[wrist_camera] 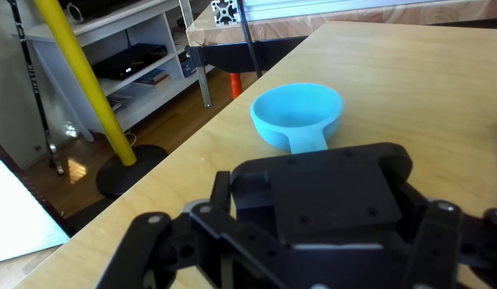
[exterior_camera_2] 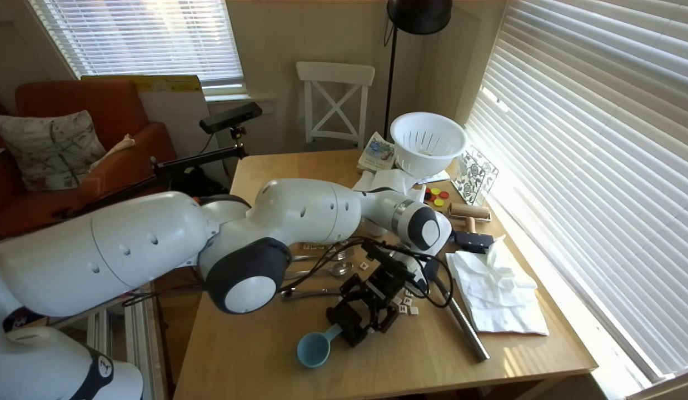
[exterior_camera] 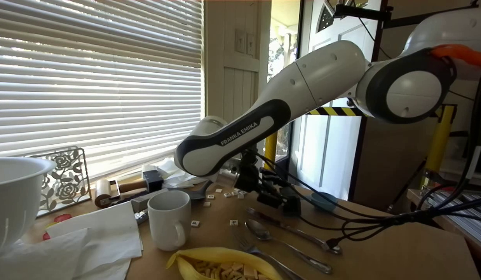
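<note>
Blue cup [wrist_camera: 296, 114] just beside a robot gripper [exterior_camera_2: 353, 325] on a wooden table [exterior_camera_2: 249, 344]

The cup stands upright near the table's edge on the side of the door [exterior_camera: 330, 144]. Its short handle points at the gripper, and in the wrist view the handle's end is hidden behind a black block [wrist_camera: 337, 192]. The block sits between the gripper's two sides, whose linkages spread left and right. Whether the block belongs to the gripper or is a thing between its jaws cannot be told, so it is also unclear whether the jaws are clenched or released. A white arm [exterior_camera_2: 305, 214] reaches across the table above.

Beside the gripper, toward the table's middle, lie a knife [exterior_camera: 302, 234], a spoon [exterior_camera: 260, 231] and a fork [exterior_camera: 253, 250], roughly parallel. Letter tiles [exterior_camera: 234, 223] are scattered near them. Past the fork lies a yellow pouch [exterior_camera: 217, 253] full of small wooden pieces [exterior_camera: 232, 270], with a white mug [exterior_camera: 168, 221] upright next to it.

At the corner farthest from the door, by the window [exterior_camera_2: 588, 166], stands a white colander [exterior_camera_2: 416, 164]. Along the window-side edge come a metal flower-patterned stand [exterior_camera_2: 473, 176], a roller [exterior_camera_2: 469, 212], a black box [exterior_camera_2: 472, 241] and white sheets [exterior_camera_2: 502, 300]. A tool [exterior_camera_2: 467, 326] with a long metal handle lies beside the sheets.
</note>
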Motion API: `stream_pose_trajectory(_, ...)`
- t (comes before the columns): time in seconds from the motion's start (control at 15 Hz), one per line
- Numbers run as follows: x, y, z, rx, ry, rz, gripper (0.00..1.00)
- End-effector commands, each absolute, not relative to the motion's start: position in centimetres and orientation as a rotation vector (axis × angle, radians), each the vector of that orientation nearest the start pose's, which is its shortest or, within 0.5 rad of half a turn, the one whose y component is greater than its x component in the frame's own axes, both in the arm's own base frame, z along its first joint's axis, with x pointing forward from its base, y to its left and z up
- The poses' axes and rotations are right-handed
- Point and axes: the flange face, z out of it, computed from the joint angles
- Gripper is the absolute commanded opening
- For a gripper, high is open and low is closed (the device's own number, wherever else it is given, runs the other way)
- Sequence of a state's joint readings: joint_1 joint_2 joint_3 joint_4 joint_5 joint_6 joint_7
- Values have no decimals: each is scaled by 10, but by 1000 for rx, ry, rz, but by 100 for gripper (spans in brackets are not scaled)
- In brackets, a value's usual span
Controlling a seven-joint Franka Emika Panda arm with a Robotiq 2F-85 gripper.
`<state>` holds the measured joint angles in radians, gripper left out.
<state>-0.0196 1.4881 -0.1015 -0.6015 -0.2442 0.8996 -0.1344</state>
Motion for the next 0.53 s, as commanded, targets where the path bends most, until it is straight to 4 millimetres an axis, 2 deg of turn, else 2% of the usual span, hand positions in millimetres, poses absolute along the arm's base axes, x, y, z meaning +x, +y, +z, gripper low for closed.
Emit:
stream_pose_trajectory(0.0,624,-79,45,-2724,-96,2008,61)
stream_pose_trajectory(0.13,622,-78,45,-2706,-119,2028,45)
stream_pose_trajectory(0.2,621,-77,45,-2696,-143,2041,42)
stream_pose_trajectory(0.4,618,-76,42,-2670,-176,2069,47)
stream_pose_trajectory(0.47,618,-76,42,-2659,-190,2073,56)
